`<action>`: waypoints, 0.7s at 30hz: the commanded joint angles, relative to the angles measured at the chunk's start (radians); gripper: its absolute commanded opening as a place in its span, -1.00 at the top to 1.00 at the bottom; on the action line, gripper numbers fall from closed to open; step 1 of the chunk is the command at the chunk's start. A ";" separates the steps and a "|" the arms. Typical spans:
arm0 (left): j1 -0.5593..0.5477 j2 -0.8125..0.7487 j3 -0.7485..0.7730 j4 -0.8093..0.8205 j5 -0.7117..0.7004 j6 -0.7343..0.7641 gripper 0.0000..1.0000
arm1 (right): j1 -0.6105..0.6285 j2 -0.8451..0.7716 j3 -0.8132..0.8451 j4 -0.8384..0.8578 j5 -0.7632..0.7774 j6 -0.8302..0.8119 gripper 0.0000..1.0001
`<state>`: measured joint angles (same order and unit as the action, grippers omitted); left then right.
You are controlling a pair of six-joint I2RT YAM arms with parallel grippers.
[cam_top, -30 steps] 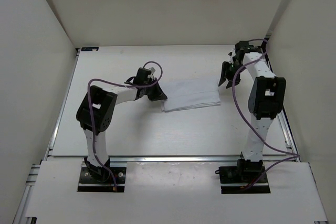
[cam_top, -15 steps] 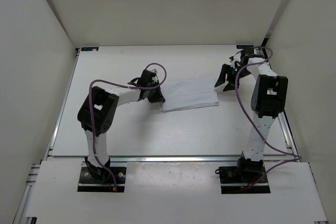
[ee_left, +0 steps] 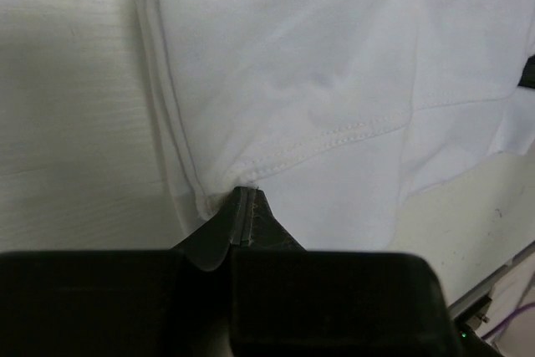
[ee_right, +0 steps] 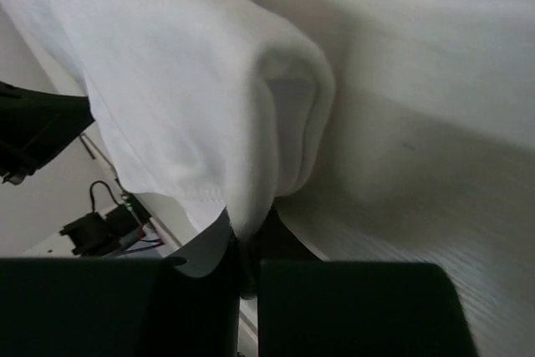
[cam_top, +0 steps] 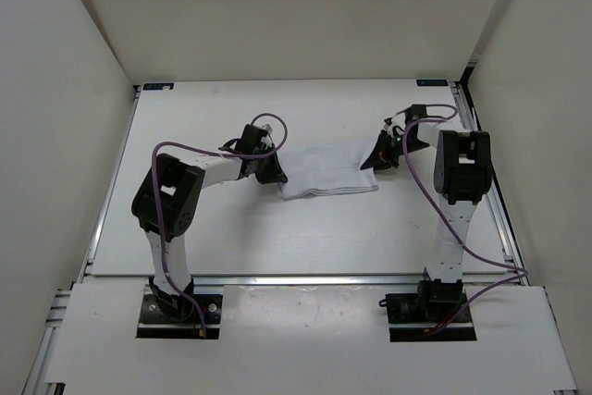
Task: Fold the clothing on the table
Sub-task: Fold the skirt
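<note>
Left hand (cam_top: pixel 272 171): pinching the clothing (cam_top: pixel 328 171) at its left hem; you should hold it low.
Right hand (cam_top: pixel 376 156): pinching the right edge, seemingly several layers; lift and carry it left evenly.

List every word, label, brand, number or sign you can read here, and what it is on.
No readable text in any view.
The clothing and the table are plain white, without print.
Two small tabs on the table's far rail are too small to read.
</note>
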<state>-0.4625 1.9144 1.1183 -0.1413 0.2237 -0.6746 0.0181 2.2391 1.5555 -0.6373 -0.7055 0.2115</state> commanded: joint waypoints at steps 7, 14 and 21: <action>0.123 -0.144 0.095 -0.135 0.097 0.052 0.12 | -0.017 -0.064 -0.101 0.056 0.021 0.023 0.99; 0.171 -0.141 0.016 -0.129 -0.003 0.089 0.04 | -0.014 -0.075 -0.080 -0.013 0.084 -0.012 1.00; 0.124 -0.075 -0.060 -0.047 -0.020 0.060 0.57 | -0.009 -0.104 -0.090 -0.042 0.133 -0.034 1.00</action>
<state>-0.3187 1.8343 1.0706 -0.2371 0.2146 -0.6113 0.0025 2.1765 1.4754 -0.6373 -0.6605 0.2214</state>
